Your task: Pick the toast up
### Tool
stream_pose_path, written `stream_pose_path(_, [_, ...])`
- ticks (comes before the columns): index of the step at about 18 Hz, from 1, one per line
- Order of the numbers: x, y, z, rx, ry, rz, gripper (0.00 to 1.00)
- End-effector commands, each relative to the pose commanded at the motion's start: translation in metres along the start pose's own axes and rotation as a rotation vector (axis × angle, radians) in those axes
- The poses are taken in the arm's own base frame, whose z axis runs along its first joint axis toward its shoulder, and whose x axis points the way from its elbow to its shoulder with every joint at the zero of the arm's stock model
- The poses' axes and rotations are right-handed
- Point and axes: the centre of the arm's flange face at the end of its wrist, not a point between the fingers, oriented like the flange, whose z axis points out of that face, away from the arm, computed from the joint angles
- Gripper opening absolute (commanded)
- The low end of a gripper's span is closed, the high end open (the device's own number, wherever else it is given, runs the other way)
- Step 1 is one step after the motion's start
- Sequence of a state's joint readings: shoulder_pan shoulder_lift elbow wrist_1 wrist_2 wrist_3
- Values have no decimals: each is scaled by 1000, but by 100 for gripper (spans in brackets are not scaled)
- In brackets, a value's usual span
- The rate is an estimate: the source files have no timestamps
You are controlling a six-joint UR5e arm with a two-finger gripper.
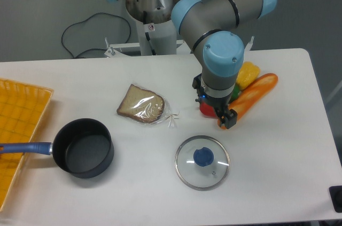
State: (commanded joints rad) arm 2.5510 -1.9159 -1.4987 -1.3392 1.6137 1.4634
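Note:
The toast [141, 103] lies flat on the white table [64, 82], a brown slice with darker crust sealed in crinkly clear plastic whose twisted end points right. My gripper [224, 118] hangs to the right of it, well apart, pointing down over a red object and the near end of the orange baguette. Only one dark fingertip [228, 119] shows clearly, so whether the jaws are open or shut cannot be read. Nothing is seen held.
A long orange baguette [256, 91], a yellow item [247, 73] and a red item [207, 109] sit beside the gripper. A glass lid with a blue knob [202, 162] lies in front. A black pot with a blue handle [84, 147] and an orange crate [18, 130] are at the left.

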Motion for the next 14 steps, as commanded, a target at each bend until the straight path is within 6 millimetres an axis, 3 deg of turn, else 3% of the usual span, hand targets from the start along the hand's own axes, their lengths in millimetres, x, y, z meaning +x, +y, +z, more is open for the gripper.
stream_pose_path(7, [2,0,0,1,2,0,100])
stream_pose_path(14, [12,-12,1,39,7,9,100])
